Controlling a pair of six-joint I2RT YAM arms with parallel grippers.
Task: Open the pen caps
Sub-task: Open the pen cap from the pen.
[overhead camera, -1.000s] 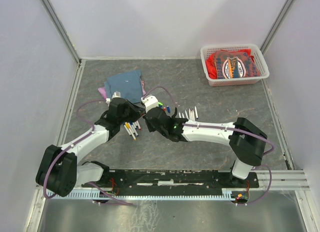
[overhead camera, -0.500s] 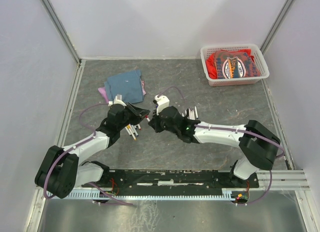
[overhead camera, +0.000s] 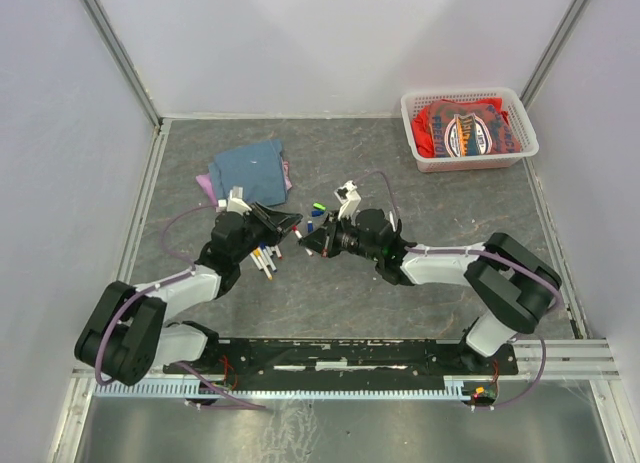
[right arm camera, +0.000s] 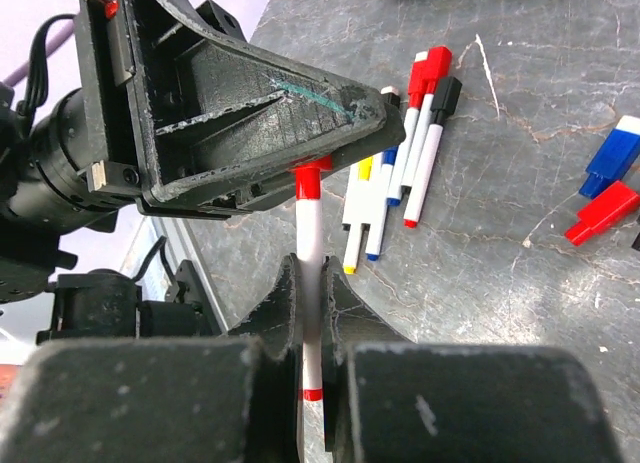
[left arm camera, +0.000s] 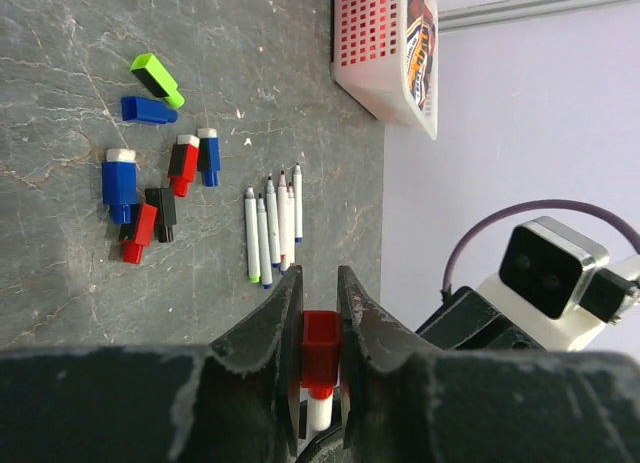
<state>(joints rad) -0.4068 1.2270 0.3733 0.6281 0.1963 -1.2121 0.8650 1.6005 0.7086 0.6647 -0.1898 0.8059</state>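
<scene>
Progress: about midway, I'd guess | left gripper [left arm camera: 319, 303] pinched on red cap [left arm camera: 320, 345], up off the table [left arm camera: 60, 283] | right gripper [right arm camera: 310, 275] clamped tight on its white barrel [right arm camera: 309, 228], cap looks seated | loose caps [left arm camera: 150, 108] and bare pens [left arm camera: 275, 223] done | capped pens [right arm camera: 400, 173] left

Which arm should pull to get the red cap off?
Right, probably: the right gripper is shut on the barrel, in line with it, with bare table behind that arm to draw back over. The left gripper clamps the red cap and need only hold.
</scene>
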